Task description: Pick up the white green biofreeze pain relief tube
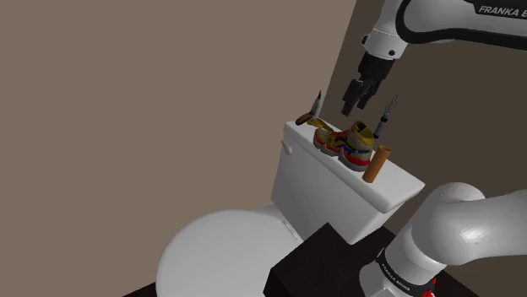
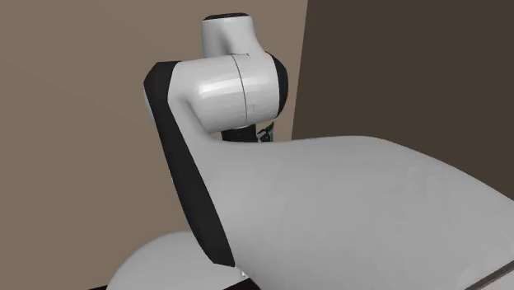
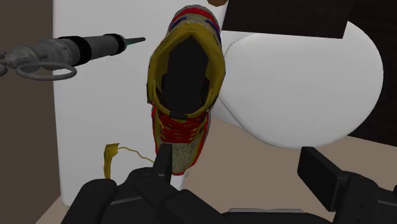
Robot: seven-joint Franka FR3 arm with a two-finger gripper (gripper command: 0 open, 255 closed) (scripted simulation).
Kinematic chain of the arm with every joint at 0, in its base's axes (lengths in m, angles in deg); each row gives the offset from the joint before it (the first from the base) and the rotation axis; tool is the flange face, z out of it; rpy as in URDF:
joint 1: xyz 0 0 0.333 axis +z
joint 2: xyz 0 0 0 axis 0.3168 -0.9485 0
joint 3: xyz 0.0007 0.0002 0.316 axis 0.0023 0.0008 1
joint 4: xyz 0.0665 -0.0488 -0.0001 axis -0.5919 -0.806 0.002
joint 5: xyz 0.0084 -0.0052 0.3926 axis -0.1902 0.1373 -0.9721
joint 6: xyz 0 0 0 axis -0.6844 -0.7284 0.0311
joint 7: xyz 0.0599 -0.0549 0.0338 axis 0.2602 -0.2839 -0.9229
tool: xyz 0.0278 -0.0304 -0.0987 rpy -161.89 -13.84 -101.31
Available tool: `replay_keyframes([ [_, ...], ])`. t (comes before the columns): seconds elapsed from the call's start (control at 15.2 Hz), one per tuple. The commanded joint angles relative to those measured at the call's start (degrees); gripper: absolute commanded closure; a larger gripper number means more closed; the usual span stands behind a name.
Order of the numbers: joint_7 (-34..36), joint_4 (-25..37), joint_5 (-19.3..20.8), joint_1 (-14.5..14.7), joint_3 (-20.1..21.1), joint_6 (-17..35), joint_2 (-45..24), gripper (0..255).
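My black gripper (image 1: 355,105) hangs open above the white toilet tank lid (image 1: 397,192), with nothing between its fingers. Right under it a red, yellow and blue shoe (image 1: 349,144) lies on the lid. In the wrist view the shoe (image 3: 186,83) sits just ahead of the gripper (image 3: 238,160), close to one fingertip (image 3: 163,158). A slim grey-green pointed thing (image 1: 315,104) leans at the lid's far end. A brown cylinder (image 1: 377,163) stands at the near end. A grey and black syringe-like tool with a green tip (image 3: 83,48) stands upright beside the shoe.
The toilet bowl (image 1: 220,253) sits below the tank, and a dark stand (image 1: 325,266) is beside it. Brown walls meet in a corner behind the tank. A thin yellow cord (image 3: 111,156) lies on the lid. The white arm (image 2: 346,214) blocks most of the second exterior view.
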State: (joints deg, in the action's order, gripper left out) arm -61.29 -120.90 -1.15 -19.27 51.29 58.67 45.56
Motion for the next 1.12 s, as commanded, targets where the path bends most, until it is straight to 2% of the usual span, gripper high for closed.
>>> replay_keyframes([
  [0.0, 0.0, 0.0, 0.0, 0.0, 0.0, 0.0, 0.0, 0],
  [0.53, 15.93, 6.99, 1.06, -5.6, 2.59, 11.48, -15.64, 0],
  [1.06, 31.46, 18.22, 4.21, -10.86, 3.31, 17.58, -30.76, 0],
])
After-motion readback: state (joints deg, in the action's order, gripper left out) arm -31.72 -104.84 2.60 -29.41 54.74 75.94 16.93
